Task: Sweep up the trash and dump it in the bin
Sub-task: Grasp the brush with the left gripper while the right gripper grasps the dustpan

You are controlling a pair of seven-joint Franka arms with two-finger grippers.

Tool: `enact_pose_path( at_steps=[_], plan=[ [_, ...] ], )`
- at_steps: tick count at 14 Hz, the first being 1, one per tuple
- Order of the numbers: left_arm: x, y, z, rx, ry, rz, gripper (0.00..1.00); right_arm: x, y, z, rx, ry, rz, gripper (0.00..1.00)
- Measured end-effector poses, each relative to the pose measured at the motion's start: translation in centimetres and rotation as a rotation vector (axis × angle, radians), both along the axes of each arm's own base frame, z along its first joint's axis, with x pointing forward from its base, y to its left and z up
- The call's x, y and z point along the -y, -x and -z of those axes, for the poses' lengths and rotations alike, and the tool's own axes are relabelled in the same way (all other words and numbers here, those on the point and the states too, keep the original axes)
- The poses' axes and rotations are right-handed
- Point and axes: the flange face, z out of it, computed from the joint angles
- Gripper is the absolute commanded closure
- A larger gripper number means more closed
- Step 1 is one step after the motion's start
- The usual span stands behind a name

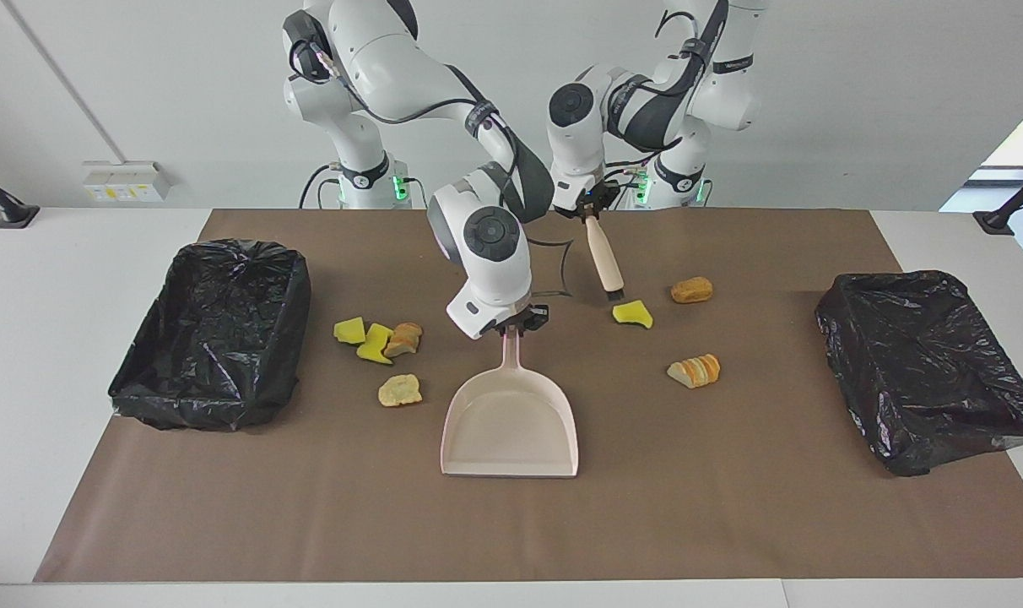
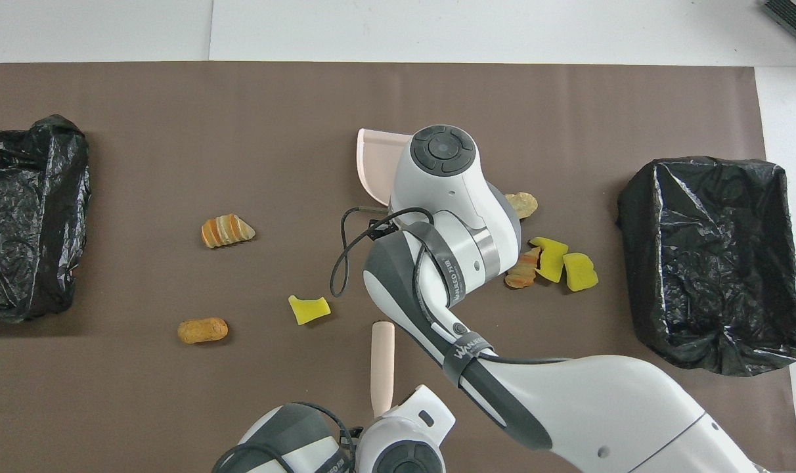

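Note:
My right gripper (image 1: 518,324) is shut on the tip of the handle of the beige dustpan (image 1: 511,422), which lies flat mid-table. The wrist hides most of the dustpan (image 2: 374,159) in the overhead view. My left gripper (image 1: 590,209) is shut on the brush (image 1: 604,257), which slants down, its dark bristles just above a yellow trash chunk (image 1: 632,314). More trash lies around: bread lumps (image 1: 691,290) (image 1: 694,370) toward the left arm's end, and yellow pieces (image 1: 361,336) and bread lumps (image 1: 403,338) (image 1: 399,390) toward the right arm's end.
Two bins lined with black bags stand at the ends of the brown mat, one at the right arm's end (image 1: 216,338) and one at the left arm's end (image 1: 925,363). The brush handle (image 2: 382,358) shows near the overhead view's bottom.

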Motion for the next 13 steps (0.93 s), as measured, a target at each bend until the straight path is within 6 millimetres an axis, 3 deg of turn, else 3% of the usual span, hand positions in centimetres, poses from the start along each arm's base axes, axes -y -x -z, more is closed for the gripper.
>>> enact_pose_path(
  at_steps=[4,7,10,13],
  plan=[
    [-9.0,-4.0,-3.7,-0.002,-0.031,-0.222,1.0,7.5,0.3,-8.7,-0.011,-0.017,-0.107,1.0],
    [-13.1,-4.1,-4.7,-0.022,-0.049,-0.314,1.0,11.8,2.5,-13.1,-0.062,-0.013,-0.282,1.0],
    [-14.7,-2.5,-2.8,-0.045,-0.094,-0.38,1.0,13.9,4.6,-13.4,-0.1,0.033,-0.563,1.0],
    [-14.6,-1.9,0.3,-0.006,-0.113,-0.455,1.0,12.4,7.2,-11.4,-0.113,0.053,-0.798,1.0]
  ],
)
